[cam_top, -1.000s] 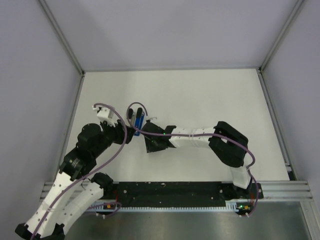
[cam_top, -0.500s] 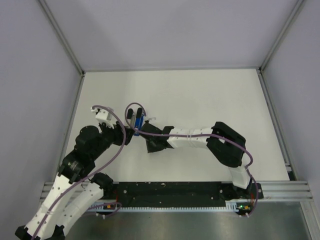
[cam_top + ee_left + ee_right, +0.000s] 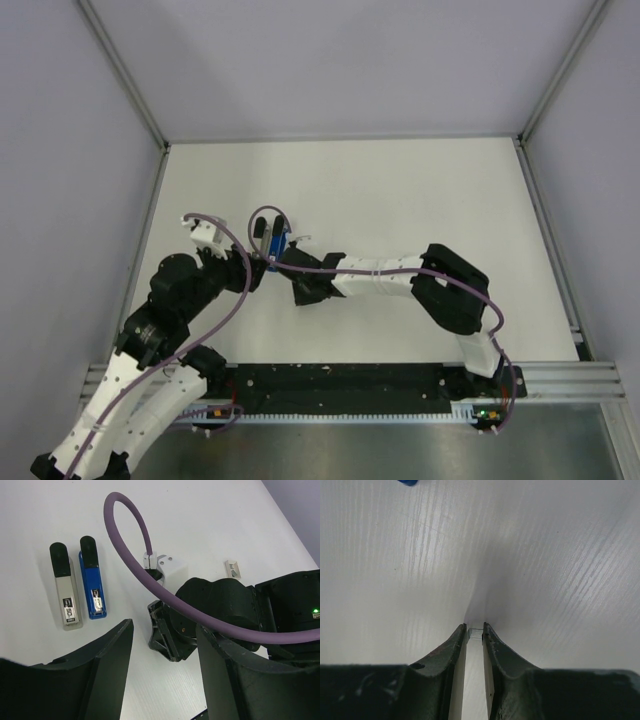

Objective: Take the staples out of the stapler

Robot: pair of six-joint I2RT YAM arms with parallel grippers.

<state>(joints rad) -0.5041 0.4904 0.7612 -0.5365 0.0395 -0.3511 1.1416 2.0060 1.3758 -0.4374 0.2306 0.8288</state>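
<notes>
From the top camera, you are seeing both arms reaching into the left-centre of the white table (image 3: 430, 190). The right gripper (image 3: 300, 290) is pointing down at the surface on the near side of the blue stapler (image 3: 277, 243), and the left gripper (image 3: 255, 270) is hanging just beside it. From this height neither gripper's jaws can be read, so you cannot judge progress here. Through the left wrist camera, you are looking at the blue stapler lying flat beside a grey stapler (image 3: 65, 594), the two parallel and close together, with a small whitish box (image 3: 232, 569) well apart on the far side of the right arm's black wrist. Which of the two staplers was loaded cannot be told. The left gripper's fingers (image 3: 107, 665) are standing wide apart, released, gripping nothing and touching neither stapler, while a purple cable (image 3: 137, 545) is arching across the view. Through the right wrist camera, you are seeing the jaws drawn almost together with only a narrow slot between them. They are clenching the staples (image 3: 476, 633), a tiny grey strip sitting right at the fingertips, which are hovering at or just on the table. A blue corner of the stapler is showing at the top edge, well clear of the strip. So the unloading is looking nearly done: the strip is out and in the right gripper's pinch, and what is remaining, as I judge it, is laying it down and letting go.
</notes>
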